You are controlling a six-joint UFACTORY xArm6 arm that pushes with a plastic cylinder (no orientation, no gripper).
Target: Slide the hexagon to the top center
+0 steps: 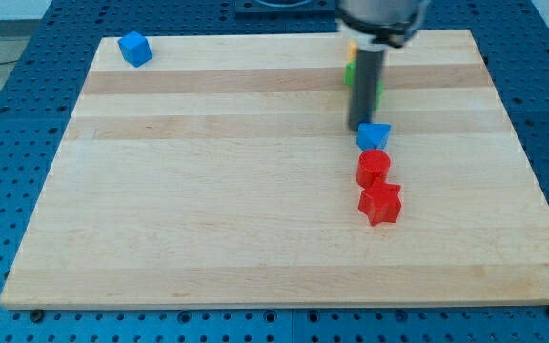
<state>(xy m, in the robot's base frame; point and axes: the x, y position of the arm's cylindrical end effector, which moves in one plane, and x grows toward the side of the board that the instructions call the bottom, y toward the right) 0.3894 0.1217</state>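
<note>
Right of frame centre, our tip [362, 129] touches a blue block [374, 136]; below sit the red cylinder [373, 168] and red star [380, 202]. We carry no pincer.

On the board [208, 238], the blue cube [134, 49] sits at the view's top left corner, well apart from the rest. Right of centre, a column runs down the view: my tip [362, 129], just beside the blue block [374, 136] below it, then the red block [373, 168], a round cylinder, touching the red star [380, 202]. Behind the rod, a green block [381, 92] and a yellow block [350, 45] are partly hidden.
</note>
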